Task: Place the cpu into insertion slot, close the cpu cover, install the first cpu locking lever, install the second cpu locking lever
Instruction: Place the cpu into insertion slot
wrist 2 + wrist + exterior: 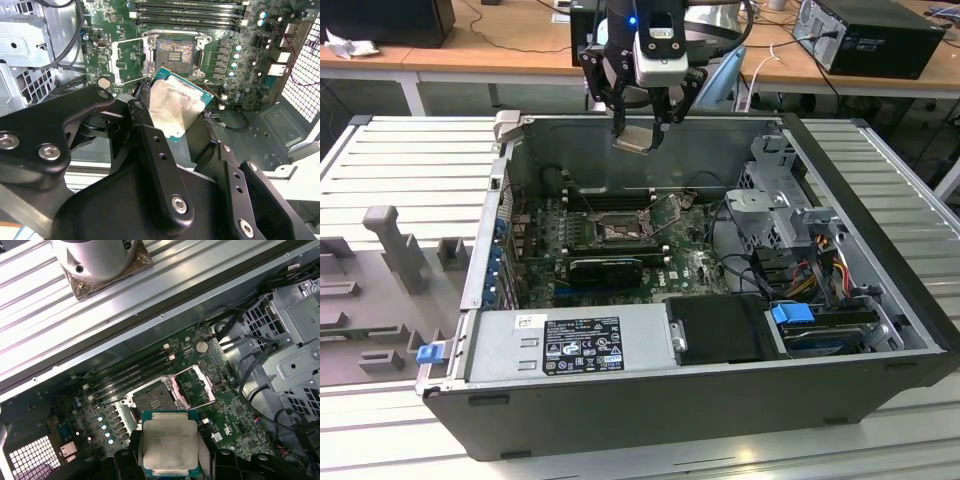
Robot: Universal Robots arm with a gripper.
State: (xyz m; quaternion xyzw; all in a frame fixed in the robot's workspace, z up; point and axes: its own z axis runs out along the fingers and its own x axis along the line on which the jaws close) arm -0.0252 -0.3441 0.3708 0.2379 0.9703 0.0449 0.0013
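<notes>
Pincer (639, 128) clamped on cpu (177, 107), high above the open slot (151, 401).
The pincer grips the cpu by two opposite edges, silver top up and roughly level, judged so it can seat flat. The cpu hangs well above the slot, near the height of the case (720, 150) rim. The cover (192, 385) stands swung open beside the slot, leaving the socket bare. Above the slot the way is unobstructed; memory slots (135, 372) run close along one side.

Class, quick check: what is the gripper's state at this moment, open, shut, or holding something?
Gripper: shut on the cpu, holding it in the air above the open computer case.
</notes>
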